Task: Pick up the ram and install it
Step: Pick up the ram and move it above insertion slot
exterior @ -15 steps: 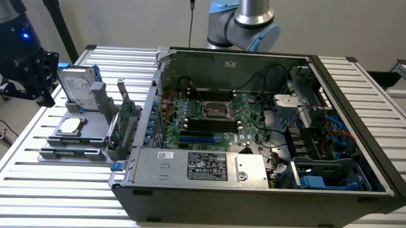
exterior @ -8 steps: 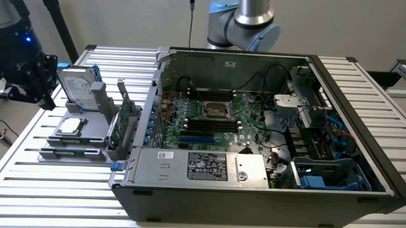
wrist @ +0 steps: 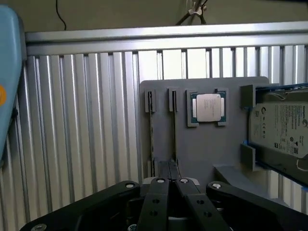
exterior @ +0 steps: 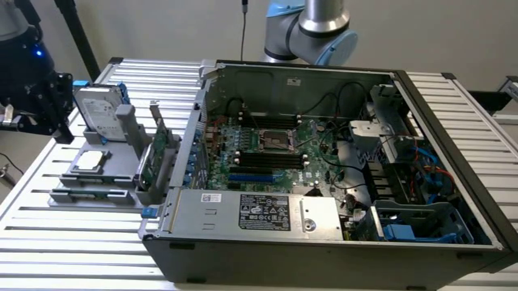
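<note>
The ram [wrist: 151, 132] is a thin green stick standing on edge in a slot of the grey holder [wrist: 207, 149]. A second stick [wrist: 173, 134] stands in the slot beside it. In the exterior view the ram [exterior: 91, 195] lies along the holder's front, at the exterior view's left of the computer case. My gripper [wrist: 169, 179] is shut with nothing between its black fingers. Its tips line up with the near ends of the two sticks, and I cannot tell if they touch. The motherboard's black slots [exterior: 267, 160] are in the open case.
On the holder sit a silver processor [wrist: 208, 107], a hard drive with blue rails [wrist: 279, 130] and an upright green expansion card [exterior: 162, 154]. The open case [exterior: 324, 248] has tall walls. A power supply [exterior: 259, 212] sits in front of the motherboard. The table [exterior: 73, 242] is ribbed metal.
</note>
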`<state>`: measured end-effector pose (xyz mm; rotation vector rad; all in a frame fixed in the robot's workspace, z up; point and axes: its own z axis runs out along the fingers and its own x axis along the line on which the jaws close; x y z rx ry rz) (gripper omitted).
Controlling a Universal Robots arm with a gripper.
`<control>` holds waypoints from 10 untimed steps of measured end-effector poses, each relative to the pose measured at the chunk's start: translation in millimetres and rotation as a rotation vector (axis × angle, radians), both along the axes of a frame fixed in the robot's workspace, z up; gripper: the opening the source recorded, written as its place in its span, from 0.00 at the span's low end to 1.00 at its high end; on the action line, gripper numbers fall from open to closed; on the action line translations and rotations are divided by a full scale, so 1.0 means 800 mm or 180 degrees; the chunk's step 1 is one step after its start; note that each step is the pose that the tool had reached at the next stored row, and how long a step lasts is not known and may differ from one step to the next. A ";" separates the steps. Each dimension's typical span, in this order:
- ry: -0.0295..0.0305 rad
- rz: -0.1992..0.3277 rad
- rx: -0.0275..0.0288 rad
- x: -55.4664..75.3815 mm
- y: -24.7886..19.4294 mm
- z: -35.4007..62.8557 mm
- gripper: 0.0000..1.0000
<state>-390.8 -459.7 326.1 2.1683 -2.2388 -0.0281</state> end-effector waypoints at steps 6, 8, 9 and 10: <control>0.0000 0.0191 0.0016 0.000 -0.0027 -0.012 0.11; 0.0000 0.0235 0.0021 0.000 -0.0042 -0.016 0.17; 0.0000 0.0251 0.0022 0.000 -0.0049 -0.019 0.17; 0.0000 0.0263 0.0022 0.000 -0.0054 -0.021 0.24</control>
